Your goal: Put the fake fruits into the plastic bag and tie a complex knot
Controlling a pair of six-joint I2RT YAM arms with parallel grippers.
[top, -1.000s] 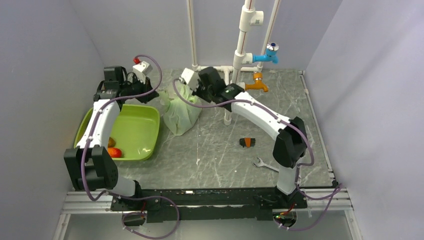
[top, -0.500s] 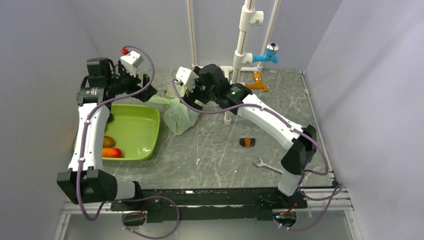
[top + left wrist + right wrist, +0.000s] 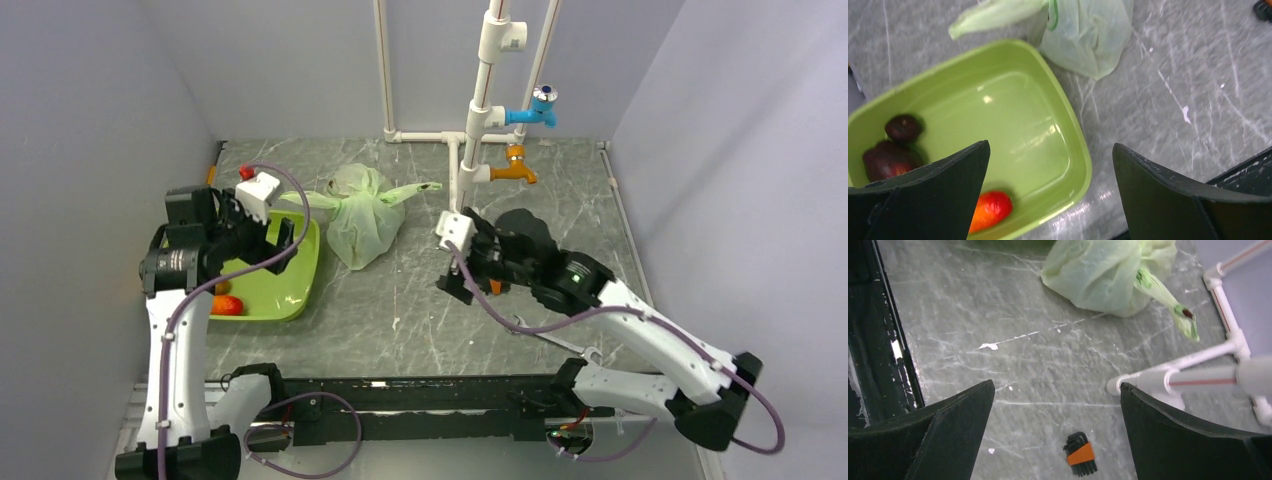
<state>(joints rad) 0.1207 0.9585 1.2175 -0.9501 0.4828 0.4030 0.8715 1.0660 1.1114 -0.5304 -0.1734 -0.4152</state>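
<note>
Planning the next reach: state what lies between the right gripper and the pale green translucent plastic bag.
Only bare grey marbled tabletop, shown in the right wrist view, separates right gripper and plastic bag.

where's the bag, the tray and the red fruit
bag (image 3: 362, 226), top view, middle of its bulging body
tray (image 3: 1013, 125), left wrist view, bare floor
red fruit (image 3: 991, 210), left wrist view, its middle

Pale green bag (image 3: 362, 225), lime tray (image 3: 268, 283), grey-veined table (image 3: 420, 310).

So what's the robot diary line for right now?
plastic bag: tied, lying on table | left gripper: open, above tray | right gripper: open, empty | fake fruits: at least four in tray
</note>
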